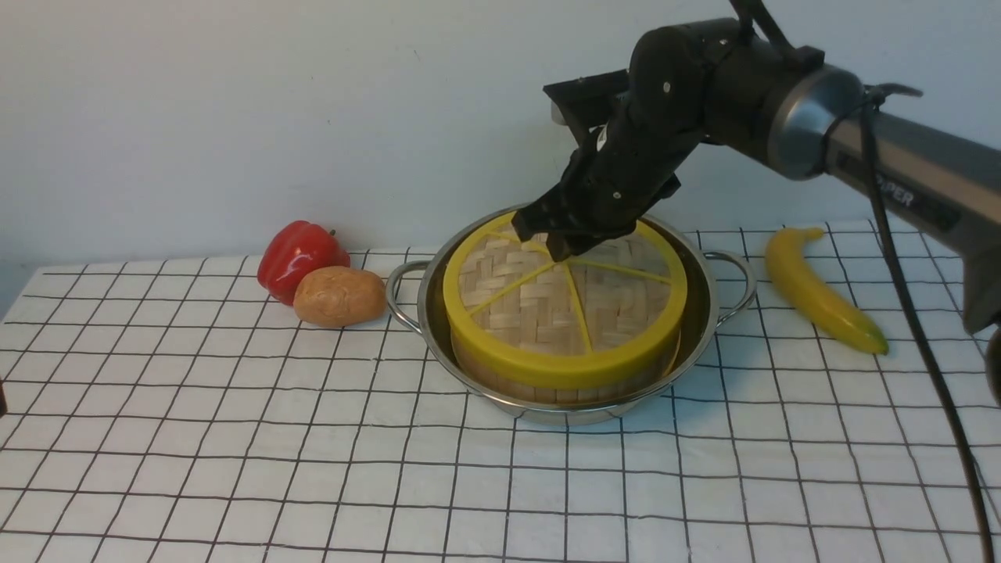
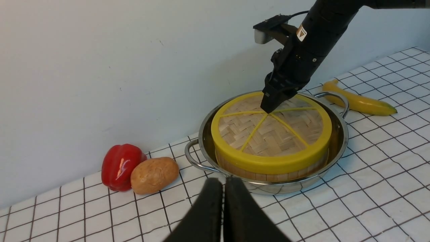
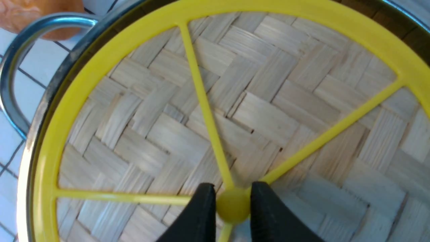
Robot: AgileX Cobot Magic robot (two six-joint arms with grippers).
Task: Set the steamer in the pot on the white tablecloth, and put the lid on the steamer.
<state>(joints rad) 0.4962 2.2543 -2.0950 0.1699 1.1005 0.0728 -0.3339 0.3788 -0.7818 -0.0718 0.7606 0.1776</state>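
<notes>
White tablecloth [image 1: 235, 469] bears pot [image 1: 698, 309]; all three views show right gripper [image 3: 233, 188] at lid's hub [image 3: 233, 207].

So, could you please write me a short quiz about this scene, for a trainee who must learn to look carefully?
1. True or false: the lid lies on the steamer, and the steamer sits inside the pot.
2. Which thing lies on the white tablecloth on the robot's right of the pot? A. a carrot; B. the banana; C. a spoon.
3. Fill in the missing word: the jaws of the right gripper stand on either side of the lid's yellow ____.

Key: 1. true; 2. B; 3. hub.
</notes>
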